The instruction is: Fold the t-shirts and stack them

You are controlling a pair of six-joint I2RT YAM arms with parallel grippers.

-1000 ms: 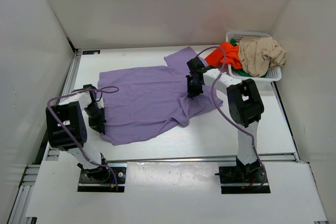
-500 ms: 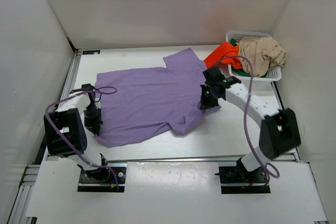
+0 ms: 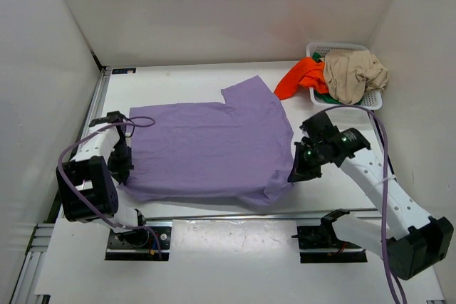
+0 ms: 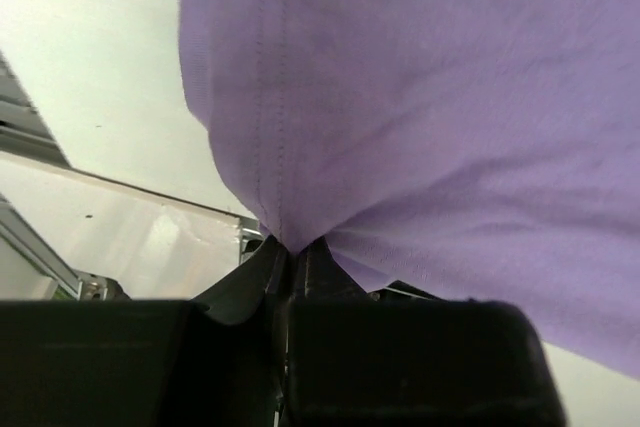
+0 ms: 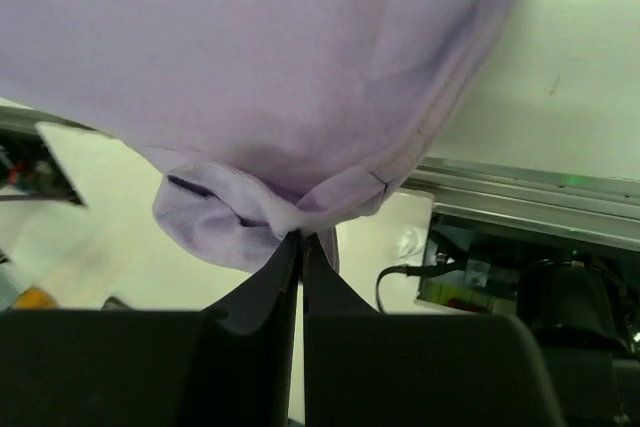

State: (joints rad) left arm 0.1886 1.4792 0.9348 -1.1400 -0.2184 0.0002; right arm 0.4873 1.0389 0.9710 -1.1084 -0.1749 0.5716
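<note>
The purple t-shirt [image 3: 206, 144] is soft matt cloth with a stitched hem, faintly creased. The counter [image 3: 178, 80] looks smooth, white and dull. The basket [image 3: 373, 102] is white plastic mesh; the beige t-shirt [image 3: 353, 76] and orange t-shirt [image 3: 299, 76] are matt cloth too.

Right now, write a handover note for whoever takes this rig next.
Left gripper: shut on the lavender t-shirt, at its near left corner.
Right gripper: shut on the same shirt's bunched near right corner.
The lavender t-shirt is spread flat across the table.
Orange t-shirt, beige t-shirt and green t-shirt: heaped in the white basket, far right; the orange one hangs over its rim.
Done: nothing folded or stacked.
Left: fold all four, then stack them.
</note>
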